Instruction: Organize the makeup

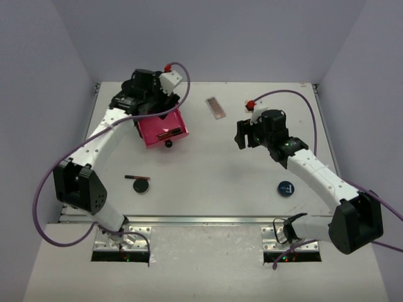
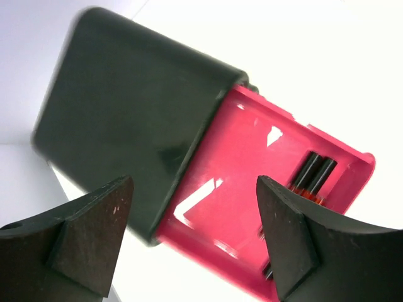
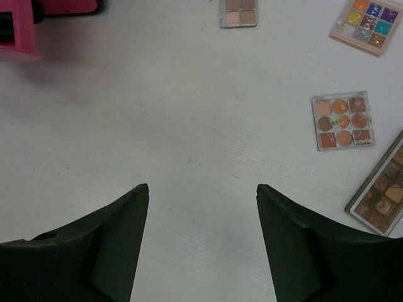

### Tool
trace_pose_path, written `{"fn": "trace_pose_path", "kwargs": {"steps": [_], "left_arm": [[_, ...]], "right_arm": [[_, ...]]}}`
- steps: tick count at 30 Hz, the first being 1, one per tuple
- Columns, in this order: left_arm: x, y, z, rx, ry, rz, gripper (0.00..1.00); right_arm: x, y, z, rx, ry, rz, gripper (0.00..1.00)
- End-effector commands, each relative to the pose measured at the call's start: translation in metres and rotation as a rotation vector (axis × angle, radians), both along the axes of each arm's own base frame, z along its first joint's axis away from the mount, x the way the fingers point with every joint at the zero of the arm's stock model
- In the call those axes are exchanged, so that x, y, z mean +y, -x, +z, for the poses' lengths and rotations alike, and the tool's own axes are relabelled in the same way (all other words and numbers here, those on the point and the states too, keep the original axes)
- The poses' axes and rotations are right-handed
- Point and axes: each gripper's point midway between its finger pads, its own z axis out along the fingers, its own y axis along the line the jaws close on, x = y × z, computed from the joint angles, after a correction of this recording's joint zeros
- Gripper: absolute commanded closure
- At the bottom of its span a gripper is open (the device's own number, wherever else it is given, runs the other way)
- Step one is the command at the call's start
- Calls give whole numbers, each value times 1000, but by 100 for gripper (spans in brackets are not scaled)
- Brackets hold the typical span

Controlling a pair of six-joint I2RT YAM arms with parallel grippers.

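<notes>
A black chest (image 1: 129,97) stands at the back left with its pink drawer (image 1: 162,128) pulled out. My left gripper (image 1: 151,100) hovers over it, open (image 2: 195,182), with nothing between the fingers. Dark sticks (image 2: 315,173) with red bands lie inside the drawer (image 2: 252,163). My right gripper (image 1: 242,133) hangs open (image 3: 201,187) over bare table. Ahead of it lie a tan palette (image 3: 238,12), a multicolour palette (image 3: 366,17), an orange-swatch palette (image 3: 343,121) and a long brown palette (image 3: 381,195). A long palette (image 1: 215,107) also shows from above.
Near the front left lie a round dark compact (image 1: 141,185) and a thin red stick (image 1: 136,177). A round blue compact (image 1: 286,188) sits front right, beside the right arm. Grey walls close in the table (image 1: 208,170) at the back and sides.
</notes>
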Motion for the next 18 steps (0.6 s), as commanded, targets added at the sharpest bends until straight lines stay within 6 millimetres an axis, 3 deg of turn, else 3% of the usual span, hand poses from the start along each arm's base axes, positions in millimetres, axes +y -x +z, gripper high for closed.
{"fn": "trace_pose_path", "kwargs": {"steps": [1,3,5,10,13,18], "left_arm": [[60,28,61,-77,115,15,25],[103,42,49,-57,28,56,25],[131,71,11,45,-67,61,25],[140,128,-84,262,-171,-54,26],[147,139,-110,280,-134,-127,30],[132,167,-161,353,-132,-285,34]], "right_arm": [[1,-2,-1,-18,-9,8,30],[2,-3,-2,-22,-10,18,30],[4,-3,-4,-18,-11,27,30],[6,-4,-9,-16,-16,38,30],[8,-3,-9,-15,-18,46,30],[4,-1,-9,-24,-5,41,29]]}}
